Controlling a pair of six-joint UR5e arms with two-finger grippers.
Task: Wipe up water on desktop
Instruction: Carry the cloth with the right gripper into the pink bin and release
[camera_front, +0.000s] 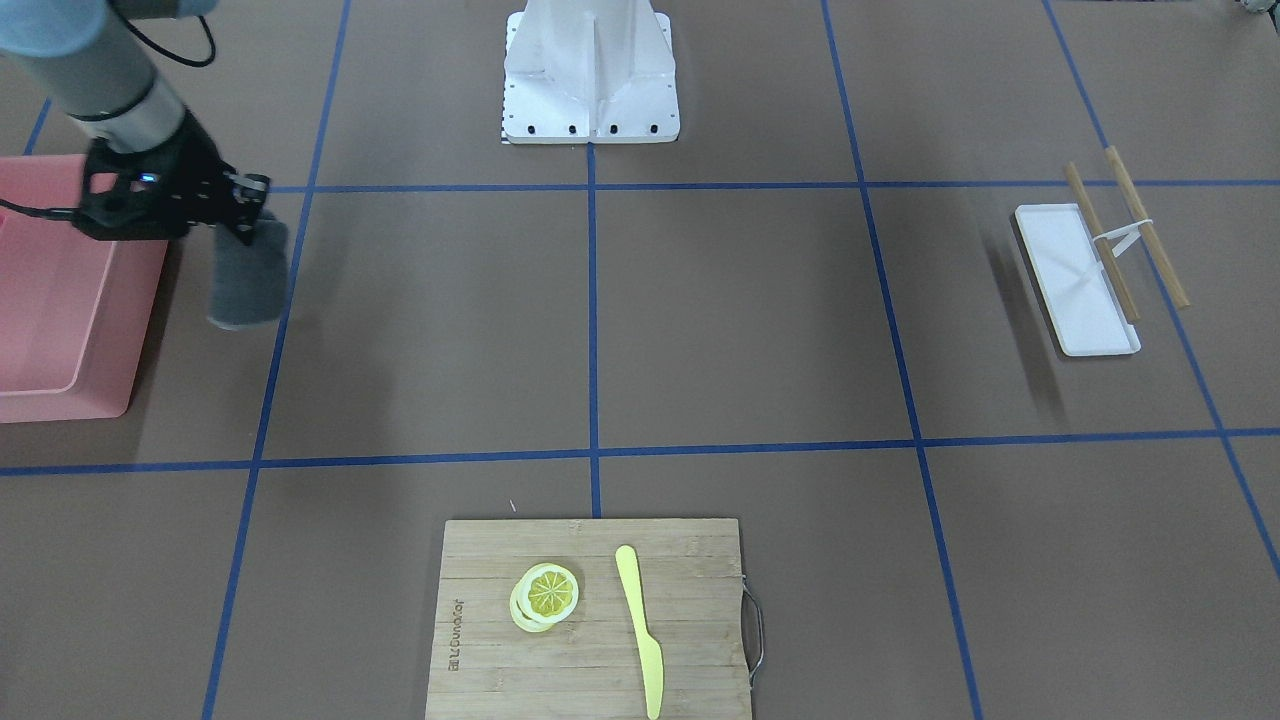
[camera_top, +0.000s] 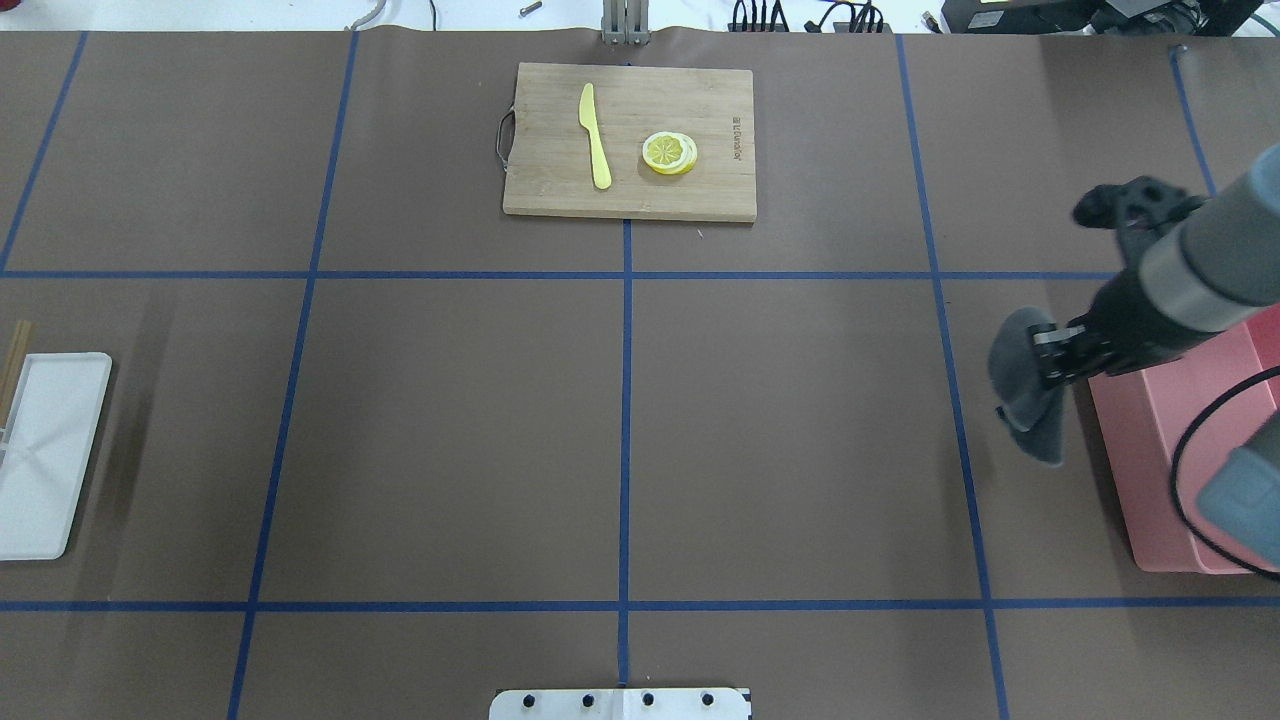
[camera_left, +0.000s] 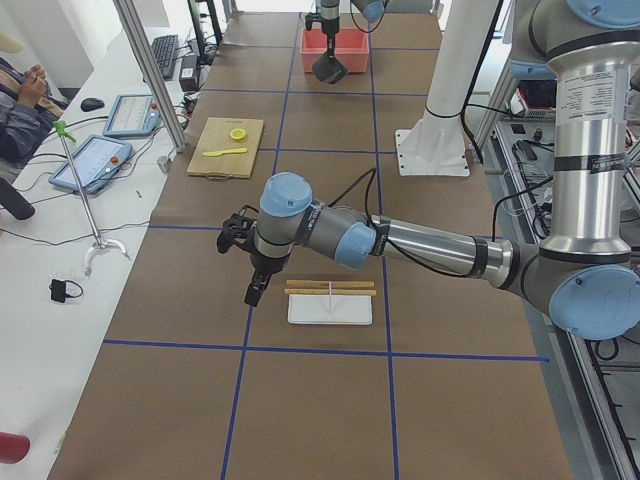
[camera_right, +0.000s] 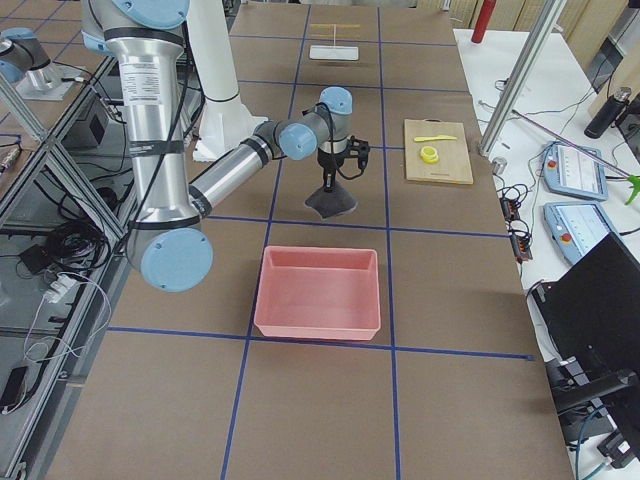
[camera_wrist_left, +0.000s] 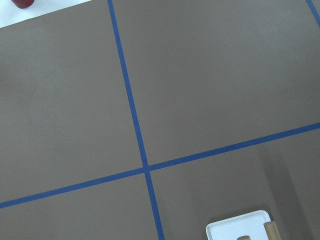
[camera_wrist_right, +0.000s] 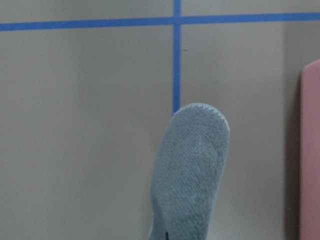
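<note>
The desktop (camera_top: 780, 430) is a flat brown surface split by blue tape lines; I see no water on it. My right gripper (camera_top: 1048, 362) is shut on a grey cloth (camera_top: 1028, 400), which hangs down just left of the pink bin. The same gripper (camera_front: 246, 212) and cloth (camera_front: 247, 282) show in the front view, and the cloth (camera_wrist_right: 192, 175) fills the bottom of the right wrist view. I cannot tell whether the cloth touches the desktop. My left gripper (camera_left: 254, 294) shows only in the left side view, above the desktop beside the white tray; I cannot tell whether it is open or shut.
A pink bin (camera_top: 1170, 470) stands at the right edge. A bamboo cutting board (camera_top: 628, 200) with lemon slices (camera_top: 669, 153) and a yellow knife (camera_top: 594, 135) lies at the far middle. A white tray (camera_top: 45, 450) with chopsticks (camera_front: 1145, 225) is at the left.
</note>
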